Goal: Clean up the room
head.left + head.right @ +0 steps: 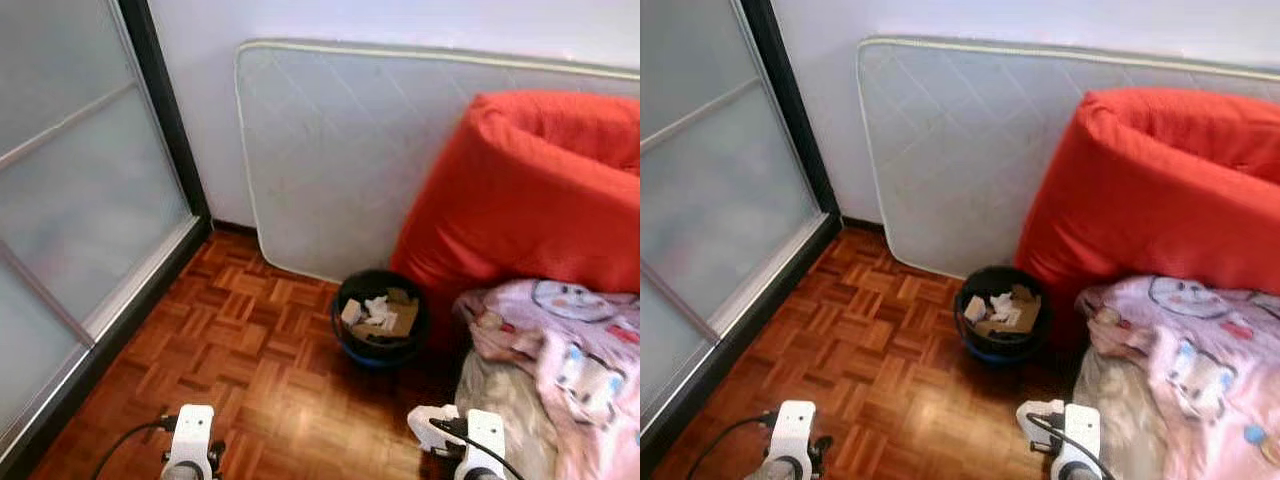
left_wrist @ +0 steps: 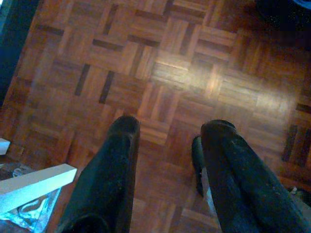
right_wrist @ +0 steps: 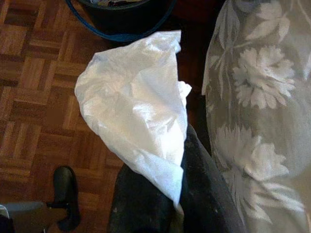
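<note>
A black waste bin (image 1: 380,318) with a blue rim stands on the parquet between the mattress and the red cushion, holding paper and cardboard scraps. My right gripper (image 3: 175,189) is shut on a crumpled white tissue (image 3: 138,111), held low over the floor a short way in front of the bin (image 3: 121,14). The tissue (image 1: 425,420) shows by my right wrist at the bottom of the eye views. My left gripper (image 2: 171,127) is open over bare parquet, with nothing between its fingers (image 2: 119,170).
A white mattress (image 1: 340,150) leans on the back wall. A big red cushion (image 1: 540,190) and a pink patterned blanket (image 1: 570,350) fill the right side, with floral fabric (image 3: 262,97) close to my right gripper. A frosted sliding door (image 1: 70,200) runs along the left.
</note>
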